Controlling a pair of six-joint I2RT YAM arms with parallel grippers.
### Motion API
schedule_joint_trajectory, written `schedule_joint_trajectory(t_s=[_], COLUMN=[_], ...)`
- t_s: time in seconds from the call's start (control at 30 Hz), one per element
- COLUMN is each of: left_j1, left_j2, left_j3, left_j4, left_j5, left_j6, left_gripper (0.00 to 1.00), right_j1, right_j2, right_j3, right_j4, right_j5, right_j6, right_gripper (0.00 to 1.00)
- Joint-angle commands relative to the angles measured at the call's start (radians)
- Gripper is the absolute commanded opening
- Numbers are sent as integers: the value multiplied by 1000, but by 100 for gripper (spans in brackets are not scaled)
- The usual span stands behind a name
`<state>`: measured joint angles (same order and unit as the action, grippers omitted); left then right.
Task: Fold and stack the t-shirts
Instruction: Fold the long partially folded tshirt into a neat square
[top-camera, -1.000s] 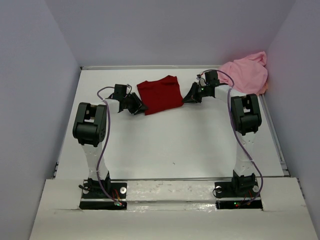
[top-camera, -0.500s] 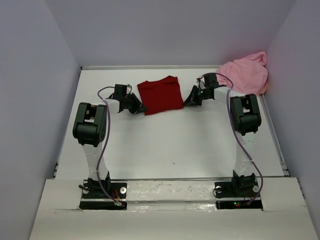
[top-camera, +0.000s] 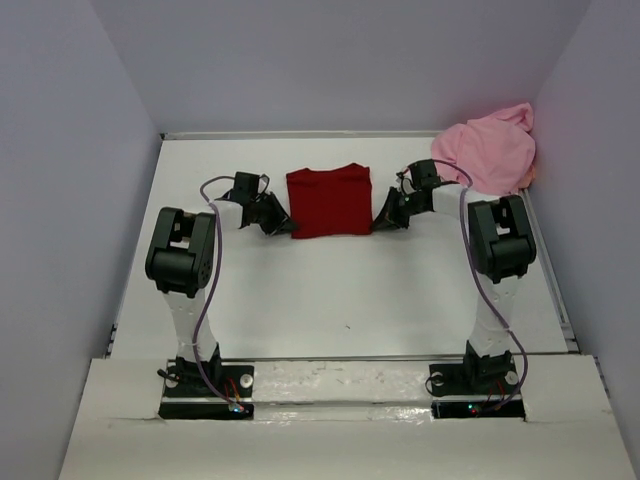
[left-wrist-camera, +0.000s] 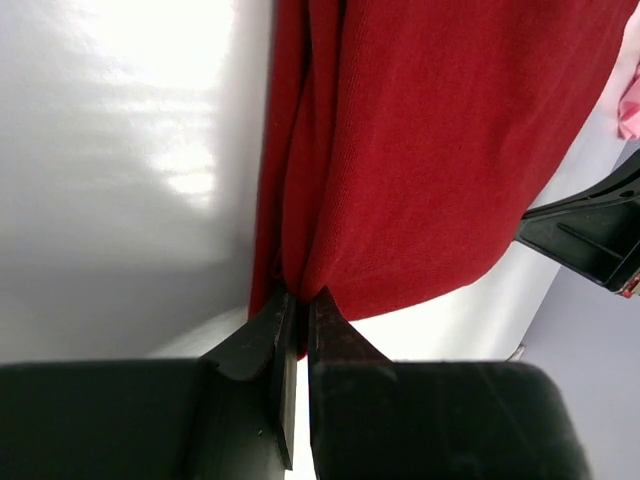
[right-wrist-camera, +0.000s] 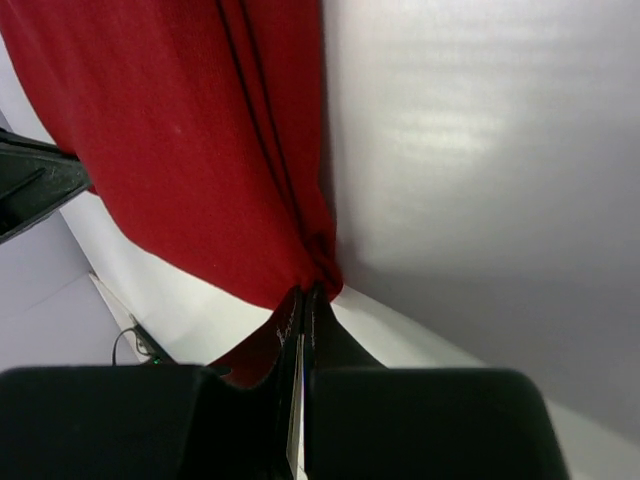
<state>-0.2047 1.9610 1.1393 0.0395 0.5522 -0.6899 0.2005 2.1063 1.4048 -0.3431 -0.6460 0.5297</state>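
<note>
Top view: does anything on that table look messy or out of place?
Yes: the pink t-shirt lies crumpled in a heap in the far right corner, not folded, while the red t-shirt is neatly folded.

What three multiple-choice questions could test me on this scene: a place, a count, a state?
1. The pink shirt lies: A. at the far right corner of the table; B. between the arms; C. at the near edge.
2. Shirts in view: A. one; B. two; C. three.
3. The left gripper and right gripper are: A. both open; B. both shut on the red shirt; C. holding nothing.
Key: 1 A, it is heaped there in the top view; 2 B, one pink, one red; 3 B, each wrist view shows red cloth pinched.
</note>
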Motion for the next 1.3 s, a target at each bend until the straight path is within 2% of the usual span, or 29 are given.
schedule_joint_trajectory(t_s=[0.0, 0.33, 0.63, 1.1, 1.27], left_j1=[-28, -93, -107, -133, -140], left_j2=[-86, -191, -324, -484, -498], left_j3=[-33, -107, -210, -361, -403], left_j4=[-73, -207, -335, -395, -400], left_j5=[31, 18, -6, 6, 34], left_j6=[49, 128, 187, 196, 205], left_gripper=[0, 0, 0, 0, 8], right_j1=[22, 76, 94, 112, 122], right_j2=[-101, -298, -440, -589, -623], right_j3=[-79, -268, -406, -552, -589], right_j4=[-50, -126, -227, -375, -393], right_j5=[29, 51, 83, 126, 123], right_j6=[-26, -40, -60, -76, -77], right_gripper=[0, 0, 0, 0, 0])
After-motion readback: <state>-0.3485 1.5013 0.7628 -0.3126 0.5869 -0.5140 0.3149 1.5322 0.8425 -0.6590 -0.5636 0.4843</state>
